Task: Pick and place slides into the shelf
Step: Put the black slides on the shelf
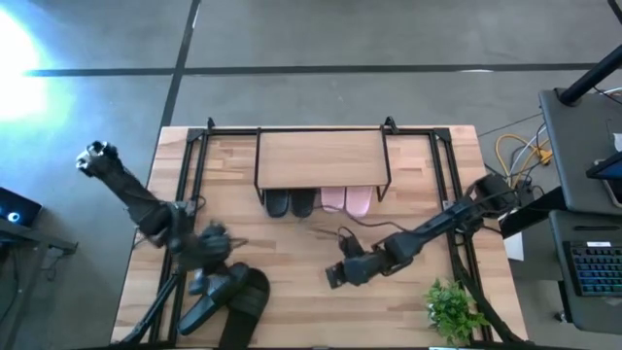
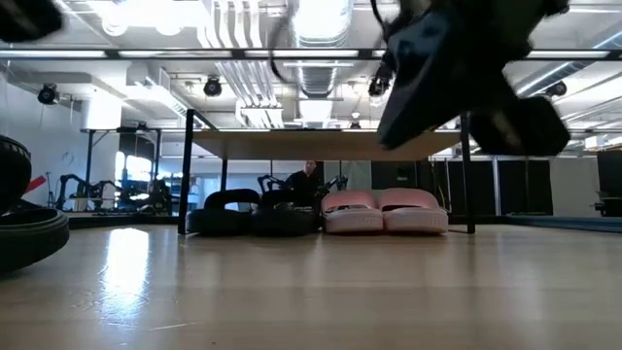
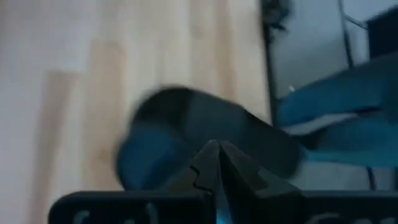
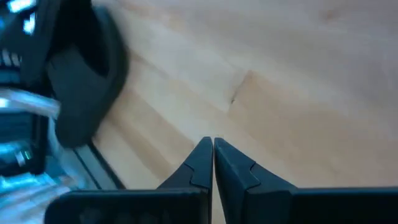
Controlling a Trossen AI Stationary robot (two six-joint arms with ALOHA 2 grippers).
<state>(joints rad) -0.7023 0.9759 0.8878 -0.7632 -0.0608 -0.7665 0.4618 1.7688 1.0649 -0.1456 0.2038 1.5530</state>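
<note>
Our left hand (image 1: 207, 261) was clenched, its two fingers (image 3: 217, 165) pressed tip to tip with nothing between them, and it hung over the near left part of the tabletop (image 1: 301, 258), right above the two black slides (image 1: 231, 297) that lay side by side near the front edge. In the left wrist view we saw one of those black slides (image 3: 186, 134) as a dark blurred shape just past the fingertips; we could not tell whether the fingers touched it. Our right hand (image 1: 335, 275) was likewise clenched and held nothing, its fingers (image 4: 211, 163) meeting in a thin line over bare wood, toward the middle of the tabletop and well apart from the shelf (image 1: 322, 158). In the right wrist view a black slide (image 4: 84, 93) showed off to one side near the tabletop's edge. The shelf stood at the far side of the tabletop, its light wood board on thin black wire legs. Under it, four slides sat in a row with their ends poking out toward us: a black pair (image 1: 290, 202) on the left and a pink pair (image 1: 346, 200) on the right, just beside each other. The low view confirmed this, with the black pair (image 2: 248, 214) and the pink pair (image 2: 386, 211) resting on the tabletop beneath the board (image 2: 326, 146). A small green plant (image 1: 453, 308) stood at the near right corner.
</note>
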